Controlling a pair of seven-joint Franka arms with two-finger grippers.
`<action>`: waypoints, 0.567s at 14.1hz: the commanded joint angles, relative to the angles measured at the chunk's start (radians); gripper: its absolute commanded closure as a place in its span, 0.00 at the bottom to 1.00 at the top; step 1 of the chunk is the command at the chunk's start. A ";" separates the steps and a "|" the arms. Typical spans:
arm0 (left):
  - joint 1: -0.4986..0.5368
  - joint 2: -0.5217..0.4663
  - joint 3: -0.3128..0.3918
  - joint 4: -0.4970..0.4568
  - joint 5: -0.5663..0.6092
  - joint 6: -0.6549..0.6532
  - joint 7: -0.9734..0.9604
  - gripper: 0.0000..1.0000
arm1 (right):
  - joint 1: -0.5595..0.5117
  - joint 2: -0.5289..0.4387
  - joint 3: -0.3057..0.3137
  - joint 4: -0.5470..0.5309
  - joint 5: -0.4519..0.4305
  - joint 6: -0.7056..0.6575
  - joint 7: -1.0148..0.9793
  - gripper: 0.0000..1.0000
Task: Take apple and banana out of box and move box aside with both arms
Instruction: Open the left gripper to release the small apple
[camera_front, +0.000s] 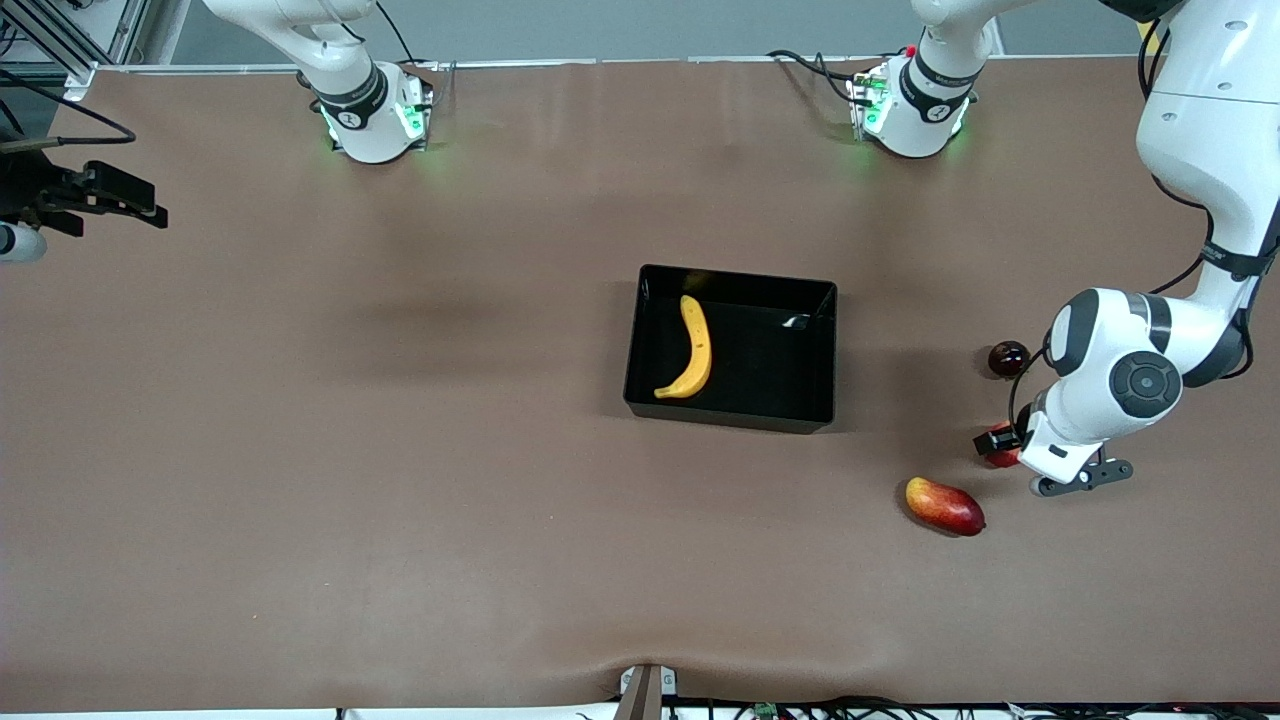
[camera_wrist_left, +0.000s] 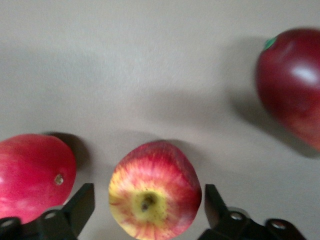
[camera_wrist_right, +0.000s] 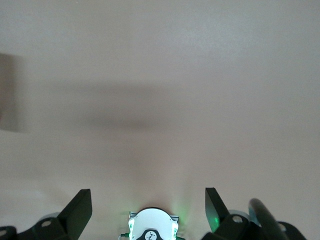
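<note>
The apple (camera_wrist_left: 155, 195) is seen resting on the desk (camera_front: 400, 500) toward the left arm's end, out of the box (camera_front: 730, 347), with the left hand (camera_wrist_left: 147, 210) set wide around it; gaps show on both sides, so no grip is judged to be held. Two hazards are judged from here. If the left hand is withdrawn sideways instead of upward, the apple may be struck by a finger (camera_wrist_left: 80, 205) and rolled against the pinkish-red fruit (camera_wrist_left: 32, 175) just beside it or toward the dark red fruit (camera_wrist_left: 295, 85). The mango (camera_front: 944, 506) lies near and may be clipped as well.

The banana (camera_front: 690, 348) is contained in the box, near the wall at the right arm's end; nothing else is seen inside. It must be lifted out before the box is moved.

The right hand (camera_wrist_right: 147, 207) is held wide over bare desk and waits.
</note>
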 joint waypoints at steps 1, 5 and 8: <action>-0.005 -0.115 -0.038 -0.015 0.020 -0.084 -0.018 0.00 | 0.007 0.001 -0.003 0.008 0.001 -0.012 0.018 0.00; -0.003 -0.264 -0.217 -0.003 0.005 -0.351 -0.029 0.00 | 0.007 0.002 -0.003 0.009 0.003 -0.010 0.018 0.00; -0.005 -0.273 -0.383 0.004 0.004 -0.410 -0.168 0.00 | 0.001 0.002 -0.003 0.009 0.004 -0.007 0.018 0.00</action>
